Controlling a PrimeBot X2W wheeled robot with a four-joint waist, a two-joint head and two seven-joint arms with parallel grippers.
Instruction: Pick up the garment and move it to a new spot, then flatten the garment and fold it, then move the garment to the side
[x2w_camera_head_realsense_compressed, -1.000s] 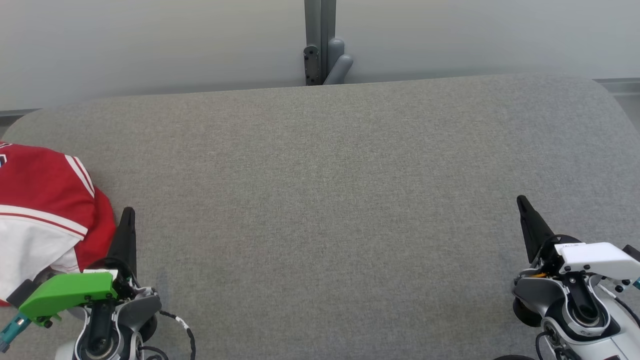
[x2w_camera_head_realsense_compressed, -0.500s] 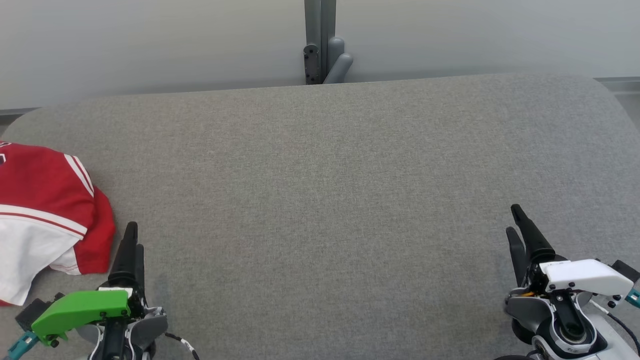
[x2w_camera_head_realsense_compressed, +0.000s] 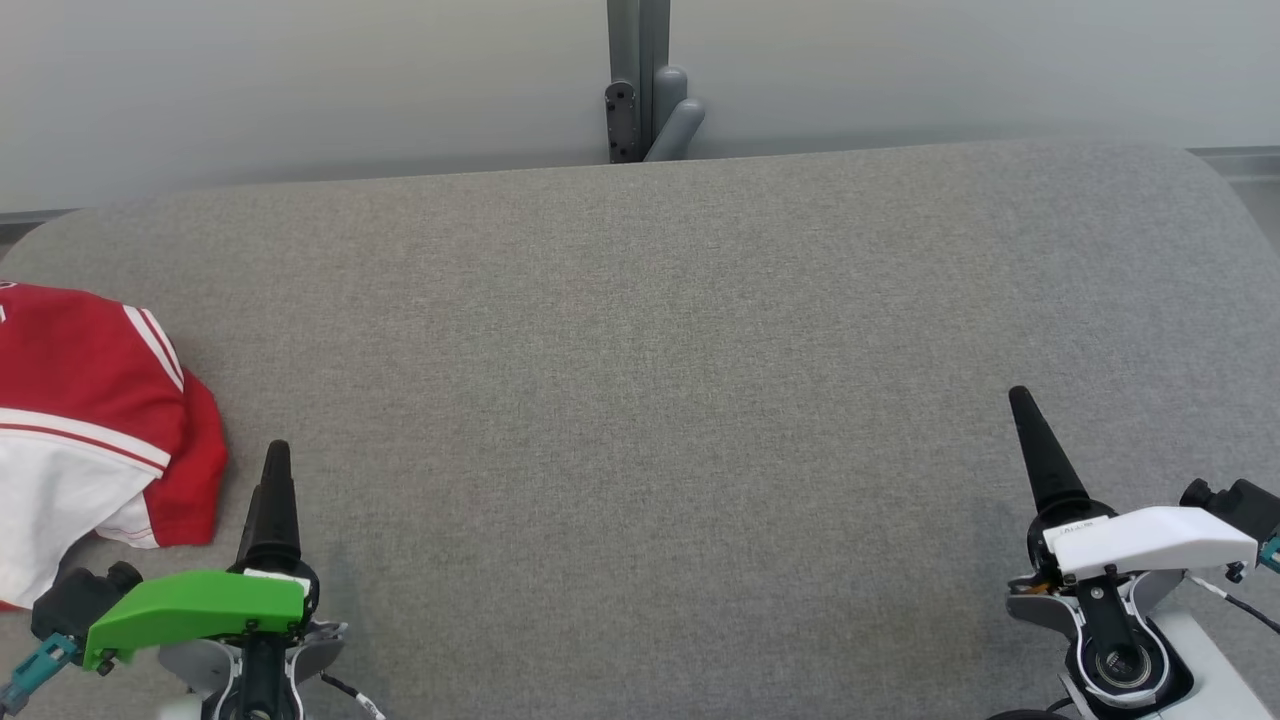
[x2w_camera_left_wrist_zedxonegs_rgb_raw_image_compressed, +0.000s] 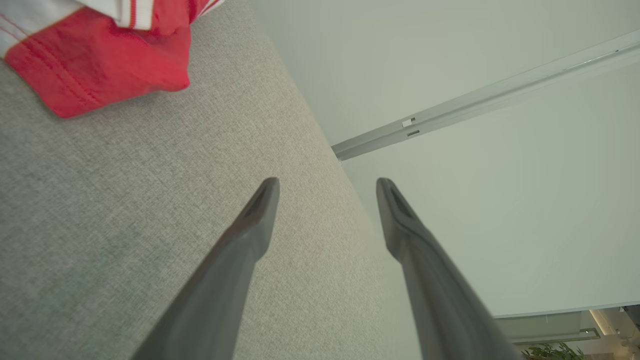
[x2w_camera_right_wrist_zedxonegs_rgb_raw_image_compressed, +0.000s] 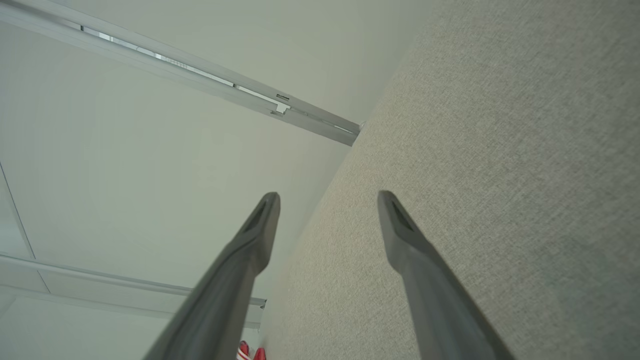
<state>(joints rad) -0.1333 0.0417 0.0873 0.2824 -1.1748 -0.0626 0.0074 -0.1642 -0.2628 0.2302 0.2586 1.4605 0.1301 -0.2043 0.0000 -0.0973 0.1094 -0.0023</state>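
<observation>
So the biggest thing here is the big grey fabric-covered table (x2w_camera_head_realsense_compressed: 640, 400) with rounded corners, which takes up most of the head view. There's a plain pale wall (x2w_camera_head_realsense_compressed: 300, 90) right behind its far edge.

Next down is the crumpled red and white garment with thin white stripes (x2w_camera_head_realsense_compressed: 90, 400). It's lying bunched up on the table at the far left, partly cut off by the edge of the head view. It's definitely not flat: the red part humps over a white part, and the left wrist view shows a red hem with visible stitching sitting on the fabric surface.

The left end effector (x2w_camera_left_wrist_zedxonegs_rgb_raw_image_compressed: 327, 185), the one with the green housing, is near the garment's right edge but apart from it, not touching. Its two long dark fingers are spread wide with nothing between them, so it's released and empty.

The right end effector (x2w_camera_right_wrist_zedxonegs_rgb_raw_image_compressed: 327, 197), with the white housing, is way over at the other side of the table, well apart from the garment. Its fingers are also wide apart and hold nothing. Can't tell whether either one's fingertips actually touch the table.

Smallest bit: a grey metal post with a bracket (x2w_camera_head_realsense_compressed: 640, 90), standing against the wall behind the middle of the table.
</observation>
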